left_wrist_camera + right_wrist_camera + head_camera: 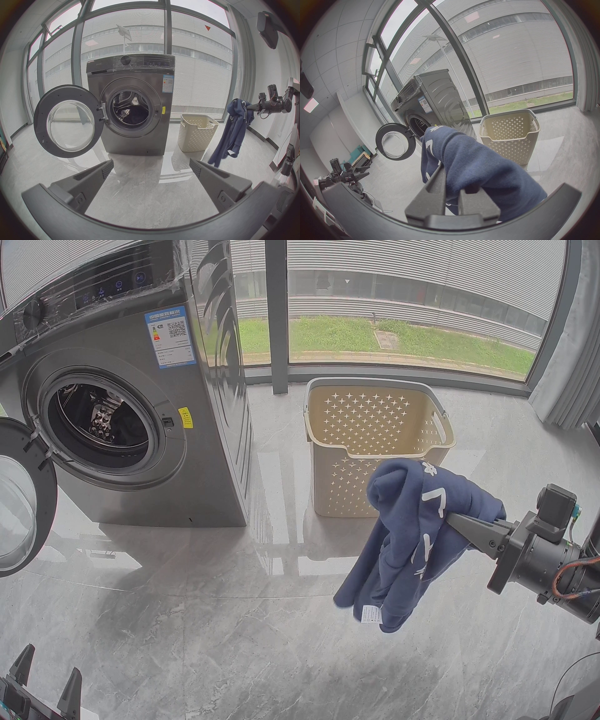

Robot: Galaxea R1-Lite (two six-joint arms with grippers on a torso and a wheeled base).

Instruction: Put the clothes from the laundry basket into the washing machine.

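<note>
- Sweatshirt [406, 534], one: dark blue with white markings, clenched in the right pincer [455, 521] and hung below it, off the floor [250, 627].
- Laundry basket [350, 490], one: cream, perforated, stood just beyond the right pincer, behind the sweatshirt.
- Washing machine [206, 427], one: grey, set well apart to that pincer's left, its round door [25, 502] swung open.
- Left pincer [51, 660], one: released, nothing gripped, held low, faced toward the washing machine.

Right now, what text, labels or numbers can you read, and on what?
No text is legible.
Blue-and-white label with a square code on the washing machine front: too small.
Yellow sticker beside the drum opening: blurred.
White marks on the navy garment in the right claw: folded, unreadable.
White tag at its hem: too small.
</note>
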